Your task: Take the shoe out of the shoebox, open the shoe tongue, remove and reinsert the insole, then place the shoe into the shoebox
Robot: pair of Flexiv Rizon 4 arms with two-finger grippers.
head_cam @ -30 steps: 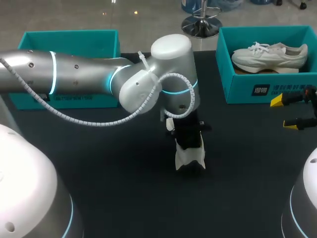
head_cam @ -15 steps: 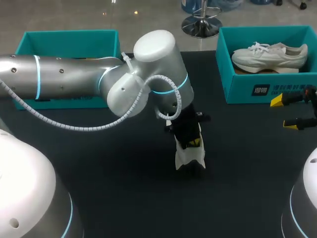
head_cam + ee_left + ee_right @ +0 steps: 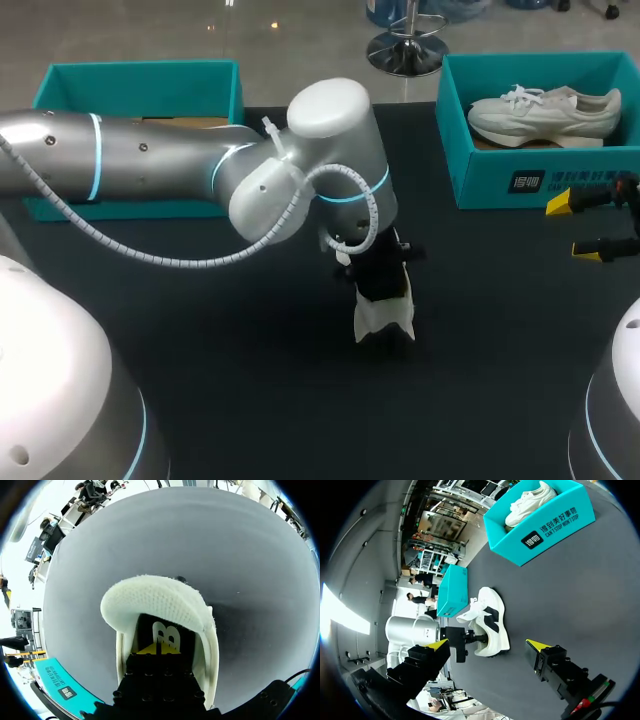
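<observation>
A white shoe [image 3: 383,318] stands on the dark table [image 3: 200,360] at the middle, its black side patch showing in the right wrist view [image 3: 492,616]. My left gripper [image 3: 159,649] is shut and points down into the shoe's opening, its yellow tips just above the black insole [image 3: 167,634] with a white logo. The white heel [image 3: 155,600] curves ahead of the tips. My right gripper [image 3: 588,227] hangs open at the table's right edge, apart from the shoe [image 3: 487,645]. The teal shoebox [image 3: 500,175] at the back right holds a second white shoe [image 3: 545,110].
Another teal box [image 3: 140,75] stands at the back left, partly behind my left arm [image 3: 150,175]; it also shows beyond the shoe in the right wrist view [image 3: 454,591]. Bare table lies in front of the shoe and between it and the shoebox.
My left arm swung left and lifted a little, showing its yellow tips above the shoe, then came back down into the opening. The shoe and the right arm kept still.
</observation>
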